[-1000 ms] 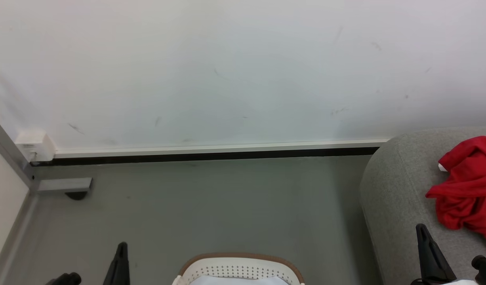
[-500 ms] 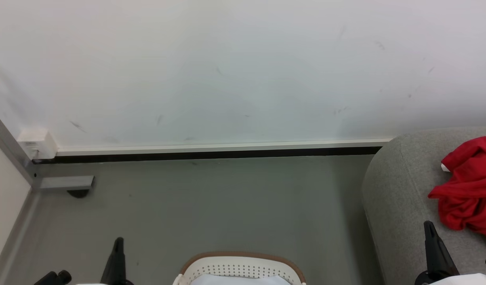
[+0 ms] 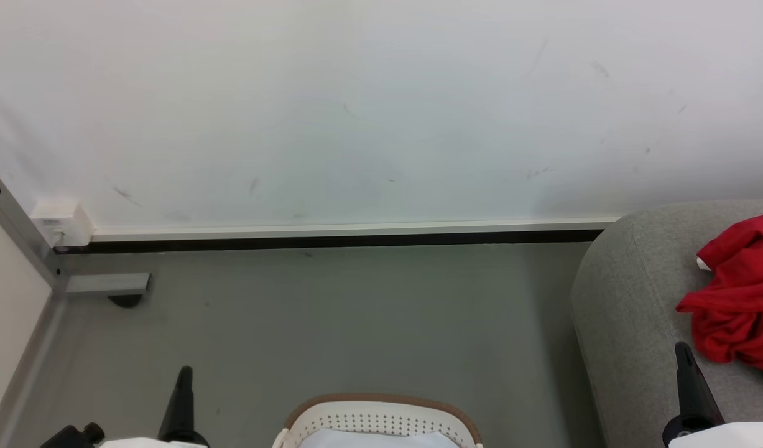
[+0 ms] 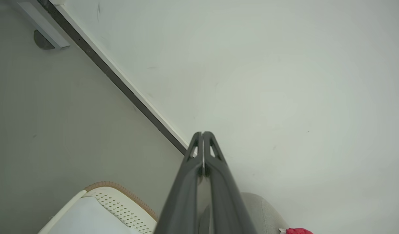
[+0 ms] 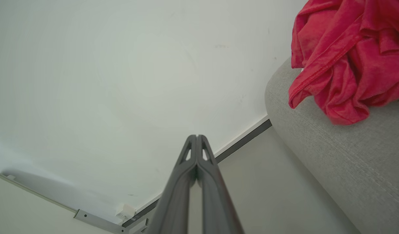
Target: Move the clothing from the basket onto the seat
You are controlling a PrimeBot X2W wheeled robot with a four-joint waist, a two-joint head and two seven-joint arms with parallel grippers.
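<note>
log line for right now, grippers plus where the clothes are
left gripper: shut, empty | right gripper: shut, empty | basket: pale fabric inside | seat: red garment on it

The head camera drifts a touch, sliding the whole scene rightward. Within it, the left gripper edges out to the left and the right gripper out to the right, and the pale left forearm and right forearm come into view along the bottom edge.

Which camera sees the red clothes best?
The right wrist view: the red garment is big and close, folds and hem clear, lying on the seat. The head view has it smaller, cut by the right edge. The left wrist view catches a tiny red corner.
</note>
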